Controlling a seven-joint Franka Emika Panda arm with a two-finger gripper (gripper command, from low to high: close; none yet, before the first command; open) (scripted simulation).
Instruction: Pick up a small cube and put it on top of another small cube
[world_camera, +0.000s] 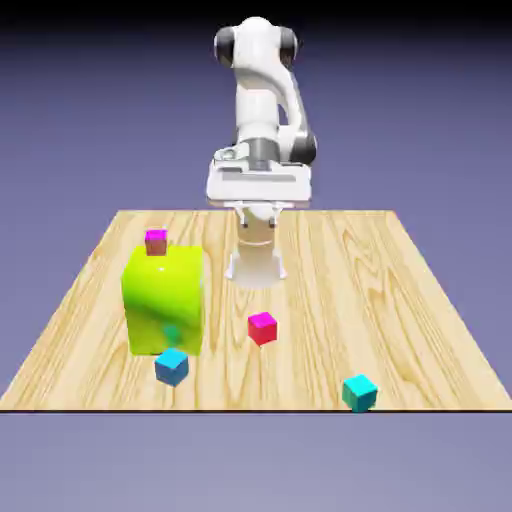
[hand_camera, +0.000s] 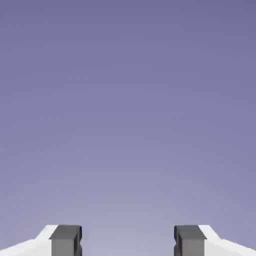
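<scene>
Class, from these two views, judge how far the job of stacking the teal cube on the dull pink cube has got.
Done: nothing. The teal cube sits alone near the table's front edge; the dull pink cube, on top of the yellow-green block, carries nothing. In hand: nothing. The gripper is open and empty, and the hand view shows only backdrop. Left: reach, grasp, carry, place.

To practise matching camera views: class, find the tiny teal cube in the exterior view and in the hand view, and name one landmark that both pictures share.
Exterior view: the teal cube sits near the table's front edge, toward the exterior view's right, apart from the other cubes.
Hand view: not in it; only the plain backdrop shows above the two grey fingertips.
Shared landmark: the gripper, open and empty, before the blue-violet backdrop.
</scene>
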